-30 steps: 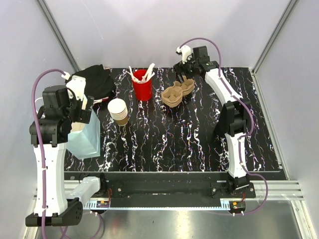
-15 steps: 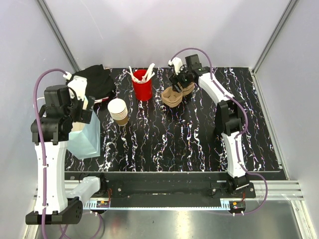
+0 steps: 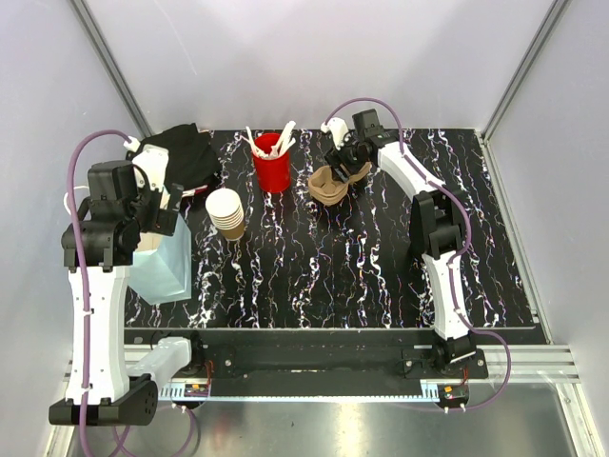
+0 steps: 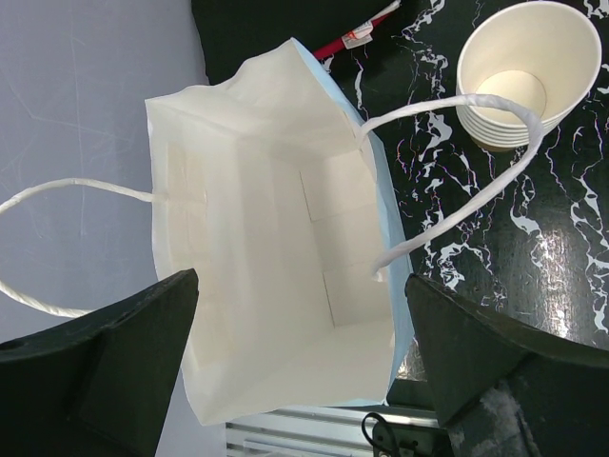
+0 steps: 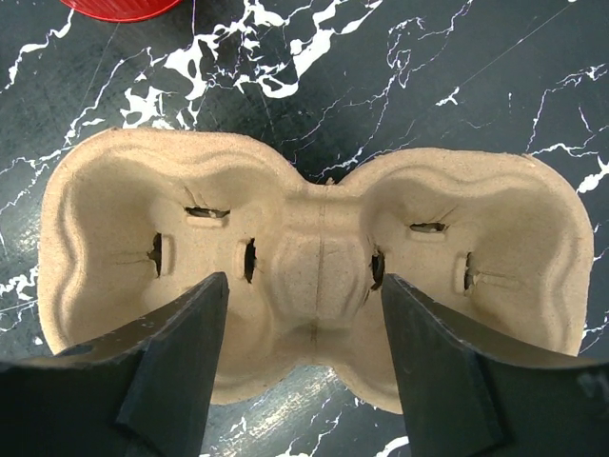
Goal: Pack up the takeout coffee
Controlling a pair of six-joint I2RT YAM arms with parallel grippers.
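One bag point(image 4: 257, 238), one red cup point(image 3: 272, 171), one carrier point(image 5: 319, 276) — one stack of kraft cups point(image 4: 528, 86).

Your overhead camera sits high behind the arm bases and looks down across the whole worktop point(image 3: 314, 257). Your left wrist camera looks down at a slant, close, into the open bag point(image 4: 266, 286), with the paper cup stack point(image 4: 519, 76) in its corner. Your right wrist camera hangs closer still over the pulp carrier point(image 5: 314, 276), the red cup point(image 5: 119, 6) at its top edge. The overhead view shares all four.

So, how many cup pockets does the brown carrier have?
2. One pocket is on the left half of the carrier in the right wrist view, the other on the right half. None seems hidden.
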